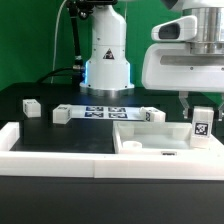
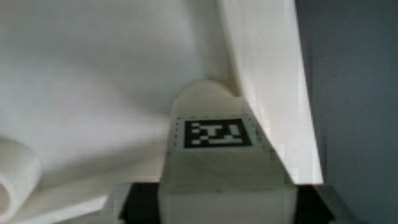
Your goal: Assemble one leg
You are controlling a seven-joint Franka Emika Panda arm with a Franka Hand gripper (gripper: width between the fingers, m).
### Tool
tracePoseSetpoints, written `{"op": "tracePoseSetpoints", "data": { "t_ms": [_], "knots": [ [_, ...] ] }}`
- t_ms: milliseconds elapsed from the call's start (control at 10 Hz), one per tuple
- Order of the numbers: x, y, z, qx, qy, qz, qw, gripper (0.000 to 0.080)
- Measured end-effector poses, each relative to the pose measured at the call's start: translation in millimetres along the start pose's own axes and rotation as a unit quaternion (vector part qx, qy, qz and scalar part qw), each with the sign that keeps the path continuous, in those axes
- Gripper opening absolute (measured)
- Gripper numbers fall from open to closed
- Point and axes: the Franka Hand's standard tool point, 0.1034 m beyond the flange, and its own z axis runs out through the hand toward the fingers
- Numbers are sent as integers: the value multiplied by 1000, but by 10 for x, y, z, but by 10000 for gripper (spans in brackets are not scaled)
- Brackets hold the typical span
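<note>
My gripper (image 1: 201, 111) hangs at the exterior view's right, shut on the leg (image 1: 201, 126), a small white block with a black-and-white tag on its face. It holds the leg upright over the right-hand corner of the large flat white panel (image 1: 150, 136). In the wrist view the leg (image 2: 217, 150) fills the middle between my two black fingers (image 2: 146, 204), with my gripper (image 2: 226, 206) closed on its sides. The panel's raised rim (image 2: 267, 80) runs right beside the leg's tip. I cannot tell whether the leg touches the panel.
The marker board (image 1: 104, 112) lies behind the panel in front of the robot base (image 1: 107, 60). Three more small white blocks lie on the black table (image 1: 30, 107), (image 1: 61, 114), (image 1: 152, 115). A white wall (image 1: 60, 165) borders the front and left.
</note>
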Motion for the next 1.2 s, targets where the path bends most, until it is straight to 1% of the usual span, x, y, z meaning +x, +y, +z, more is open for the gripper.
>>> {"op": "tracePoseSetpoints", "data": {
  "t_ms": [200,300,400,600,800,1000,1100,1200],
  "knots": [
    [7,12,16,4,0,122,993,291],
    [9,14,18,4,2,189,982,291],
    [10,12,19,5,5,242,970,291],
    [6,6,18,5,10,351,936,292],
    [15,15,16,11,3,379,925,292],
    [11,11,20,11,3,378,926,298],
    [11,11,20,11,3,360,933,534],
    [16,12,16,11,3,331,944,534]
  ]
}}
